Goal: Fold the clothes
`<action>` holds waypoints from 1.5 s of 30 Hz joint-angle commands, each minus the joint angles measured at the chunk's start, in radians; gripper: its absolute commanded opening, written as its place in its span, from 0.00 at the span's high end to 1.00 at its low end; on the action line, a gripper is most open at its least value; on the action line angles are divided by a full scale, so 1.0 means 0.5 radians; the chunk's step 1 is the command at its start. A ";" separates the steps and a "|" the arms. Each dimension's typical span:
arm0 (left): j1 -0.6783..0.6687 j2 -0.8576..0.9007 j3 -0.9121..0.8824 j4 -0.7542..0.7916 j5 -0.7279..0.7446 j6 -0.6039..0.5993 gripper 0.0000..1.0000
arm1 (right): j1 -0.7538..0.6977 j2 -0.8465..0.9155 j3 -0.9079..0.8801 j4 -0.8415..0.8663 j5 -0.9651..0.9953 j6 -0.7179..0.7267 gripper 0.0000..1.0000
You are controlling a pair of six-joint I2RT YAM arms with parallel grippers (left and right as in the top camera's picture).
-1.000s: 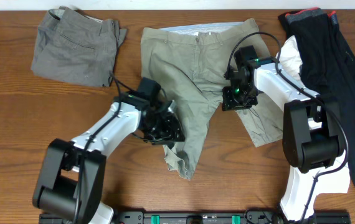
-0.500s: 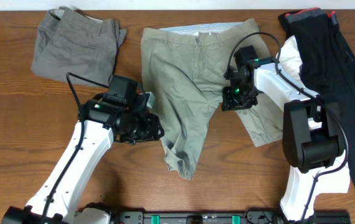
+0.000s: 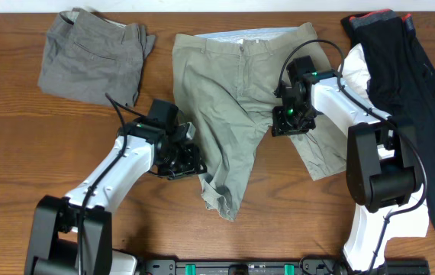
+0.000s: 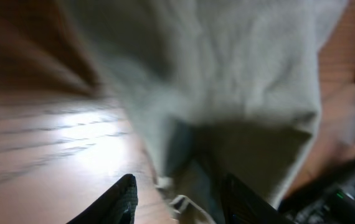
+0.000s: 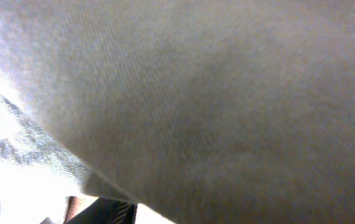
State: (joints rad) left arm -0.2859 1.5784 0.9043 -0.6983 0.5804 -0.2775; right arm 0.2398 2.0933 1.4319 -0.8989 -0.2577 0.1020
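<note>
The light khaki shorts (image 3: 225, 84) lie flat on the table, waistband at the back and both legs pointing toward the front. My left gripper (image 3: 191, 162) is low at the left edge of the left leg. In the left wrist view its fingers (image 4: 180, 202) are open, with the hem of the shorts (image 4: 227, 74) between them. My right gripper (image 3: 285, 124) rests on the inner edge of the right leg. In the right wrist view the khaki cloth (image 5: 215, 106) fills the frame. Only one finger (image 5: 103, 211) shows under the cloth edge.
Darker grey-brown shorts (image 3: 91, 57) lie crumpled at the back left. A black garment (image 3: 408, 76) lies over a white T-shirt (image 3: 359, 72) along the right side. Bare wooden table (image 3: 65, 153) lies to the left of the shorts.
My left gripper pulled off the left leg to the left, then came back right to the leg's edge. My right arm has not moved.
</note>
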 commanded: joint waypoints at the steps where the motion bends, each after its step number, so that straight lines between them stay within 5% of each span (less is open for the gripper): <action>1: 0.005 0.041 -0.014 -0.005 0.291 0.098 0.54 | 0.013 0.114 -0.042 -0.011 0.064 -0.012 0.63; 19: -0.007 0.050 -0.169 -0.066 0.341 0.112 0.55 | 0.013 0.114 -0.042 -0.006 0.063 -0.027 0.63; 21: -0.007 0.050 -0.192 -0.034 0.342 0.111 0.62 | 0.013 0.114 -0.041 -0.006 0.063 -0.027 0.63; 24: -0.007 0.050 -0.195 -0.015 0.341 0.111 0.94 | 0.013 0.114 -0.042 -0.006 0.063 -0.027 0.63; 33: -0.001 -0.027 0.066 -0.204 0.302 0.037 0.94 | 0.013 0.114 -0.042 0.002 0.063 -0.027 0.64; 45: -0.001 -0.346 0.439 -1.058 -0.947 -0.209 0.94 | 0.013 0.114 -0.041 0.014 0.063 -0.043 0.64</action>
State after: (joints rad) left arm -0.2886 1.4200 1.1118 -1.1843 0.3508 -0.3050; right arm 0.2398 2.0933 1.4319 -0.8967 -0.2565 0.0975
